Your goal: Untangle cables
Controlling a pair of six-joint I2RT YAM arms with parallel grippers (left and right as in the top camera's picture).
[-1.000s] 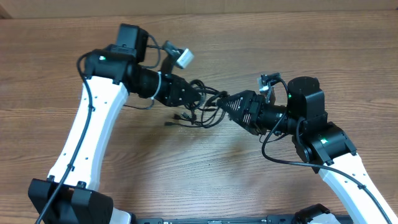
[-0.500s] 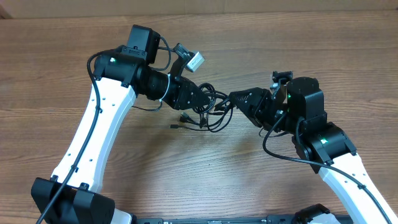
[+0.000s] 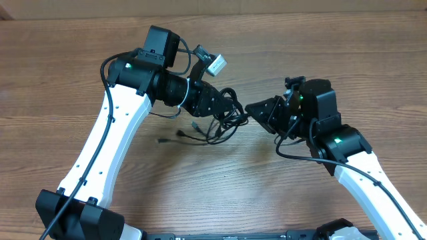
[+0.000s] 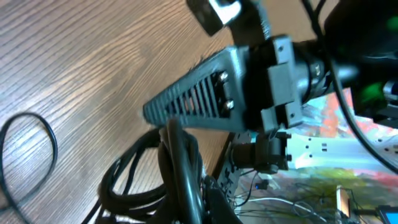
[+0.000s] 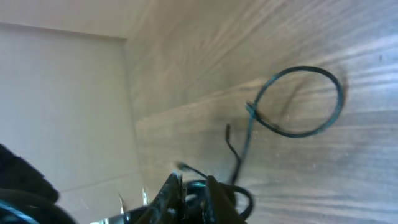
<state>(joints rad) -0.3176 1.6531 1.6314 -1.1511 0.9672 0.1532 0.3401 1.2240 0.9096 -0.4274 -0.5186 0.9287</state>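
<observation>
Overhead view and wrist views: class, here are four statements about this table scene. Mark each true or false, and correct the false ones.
1. The bunch of thin black cables sits between the left gripper and the right gripper. True.
2. The table is white plastic. False: it is brown, with wood grain.
3. The right gripper points away from the bunch. False: its tip meets the bunch.
4. In the right wrist view, a single loose cable loop hangs above the wood, joined to the bunch. True.
</observation>
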